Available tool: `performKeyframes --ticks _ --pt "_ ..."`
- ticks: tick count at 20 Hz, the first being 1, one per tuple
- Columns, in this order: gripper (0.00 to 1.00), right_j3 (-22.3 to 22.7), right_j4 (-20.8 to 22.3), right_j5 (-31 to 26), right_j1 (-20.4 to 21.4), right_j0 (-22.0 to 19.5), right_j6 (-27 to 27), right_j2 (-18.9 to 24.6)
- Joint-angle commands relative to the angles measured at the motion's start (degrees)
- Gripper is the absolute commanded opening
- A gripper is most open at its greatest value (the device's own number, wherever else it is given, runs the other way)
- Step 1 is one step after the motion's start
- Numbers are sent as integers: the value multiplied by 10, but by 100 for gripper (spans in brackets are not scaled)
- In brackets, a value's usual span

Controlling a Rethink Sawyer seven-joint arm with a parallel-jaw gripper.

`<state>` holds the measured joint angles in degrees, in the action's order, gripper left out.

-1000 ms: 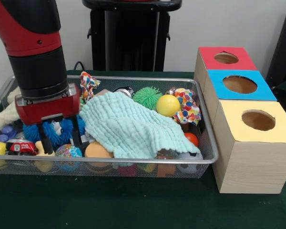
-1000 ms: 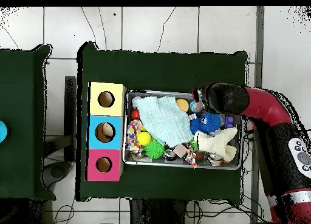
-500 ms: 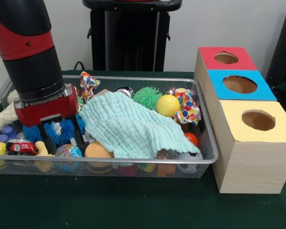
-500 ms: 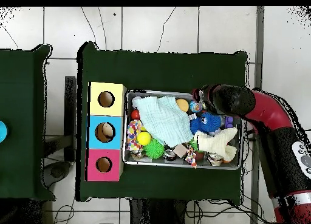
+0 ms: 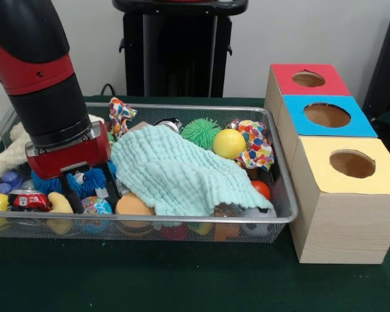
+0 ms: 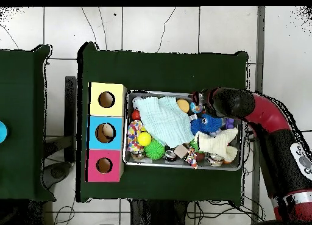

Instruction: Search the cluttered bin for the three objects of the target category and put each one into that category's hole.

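Pincer (image 5: 86, 187) sits low inside the wire-mesh bin (image 5: 283, 209), pushed into a blue spiky toy (image 5: 91, 179), and it is wide open. The bin's long axis runs sideways, from the pincer toward three wooden boxes (image 5: 338, 218) with round holes in red, blue and yellow tops, well apart from it. Just beside the pincer lies a crumpled mint cloth (image 5: 175, 175) of waffle texture, with a smooth yellow ball (image 5: 229, 143) beyond it.

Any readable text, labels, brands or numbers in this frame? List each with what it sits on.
No text here can be read.
Small red toy at the bin's end near the gripper: light marks on its side, too blurred to read.
Three coloured boxes with holes: no lettering visible.
Robot arm: small pale marks on the casing, unreadable.
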<state>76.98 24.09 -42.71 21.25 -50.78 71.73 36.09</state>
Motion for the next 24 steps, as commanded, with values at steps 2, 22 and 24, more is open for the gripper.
performKeyframes --ticks 2,22,24 --pt "100 22 -4 -81 -24 -2 -104 31" --pt "100 9 88 -40 85 48 -54 -36" --pt "100 8 91 -38 89 50 -51 -39"
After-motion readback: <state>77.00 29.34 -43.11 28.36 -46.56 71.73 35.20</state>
